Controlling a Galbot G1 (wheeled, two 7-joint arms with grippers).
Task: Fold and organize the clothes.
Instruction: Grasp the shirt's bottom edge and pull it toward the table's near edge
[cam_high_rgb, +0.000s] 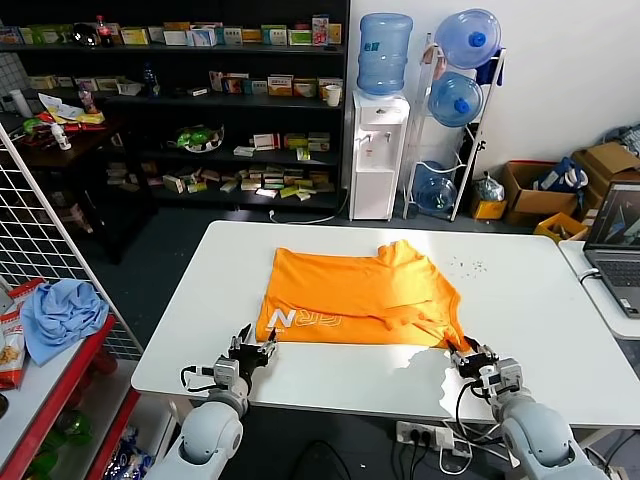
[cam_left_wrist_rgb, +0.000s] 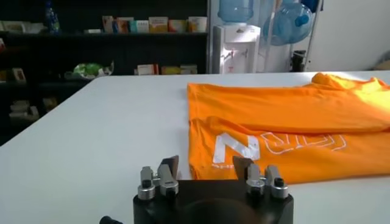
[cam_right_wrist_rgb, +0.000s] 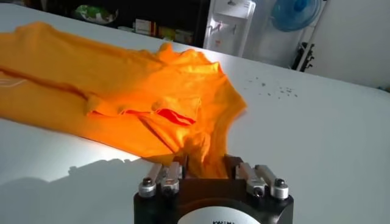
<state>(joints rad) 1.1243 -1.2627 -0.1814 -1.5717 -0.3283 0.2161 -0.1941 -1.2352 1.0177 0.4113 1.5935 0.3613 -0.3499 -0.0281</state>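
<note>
1. The right end effector (cam_right_wrist_rgb: 204, 170) pinches the T-shirt (cam_high_rgb: 360, 295) hem at the head view's lower right.
2. The left end effector (cam_high_rgb: 251, 349) is spread, empty, just short of the shirt's lower-left corner on the counter (cam_high_rgb: 540, 330): grip it before lifting evenly.

Laptop (cam_high_rgb: 618, 246), water dispenser (cam_high_rgb: 378, 150), blue cloth (cam_high_rgb: 62, 315)

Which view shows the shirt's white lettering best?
Left wrist view: the lettering on the shirt faces the camera, large and unblocked. Head view shows it small along the near edge. Right wrist view shows only a faint trace at the frame edge.
</note>
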